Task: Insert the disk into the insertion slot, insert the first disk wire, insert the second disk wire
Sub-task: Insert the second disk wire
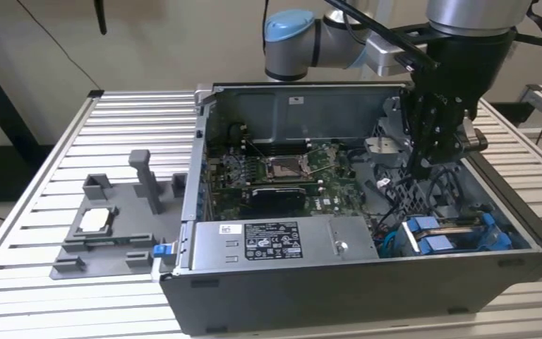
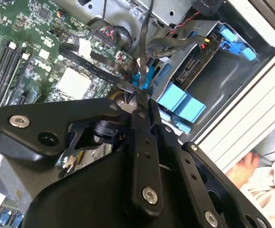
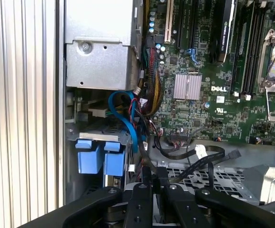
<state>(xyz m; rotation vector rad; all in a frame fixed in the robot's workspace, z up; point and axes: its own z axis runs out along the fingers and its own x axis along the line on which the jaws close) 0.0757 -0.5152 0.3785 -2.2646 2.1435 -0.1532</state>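
Observation:
My gripper point(image 1: 423, 169) reaches down into the open computer case point(image 1: 346, 296), just to the right of the motherboard. In both wrist views its fingers are pressed together on a thin black disk wire point(image 2: 145, 42) that runs away from the tips of the gripper point(image 2: 140, 97). The insertion slot point(image 1: 437, 245), a dark bay with bright blue tabs, lies at the case's front right corner, in front of the gripper. The disk point(image 2: 193, 66) sits inside the slot point(image 2: 182, 102), its connector edge facing the wires. The first wrist view has the gripper point(image 3: 154, 178) beside the slot's blue tabs point(image 3: 90, 159).
A silver power supply box point(image 1: 271, 244) with a white label stands on the exterior view's left of the slot. A blue cable point(image 3: 128, 118) and a bundle of black cables point(image 3: 194, 156) lie near the gripper. A grey fixture point(image 1: 111, 226) sits outside the case. A person's hand point(image 2: 244, 166) shows beyond the case wall.

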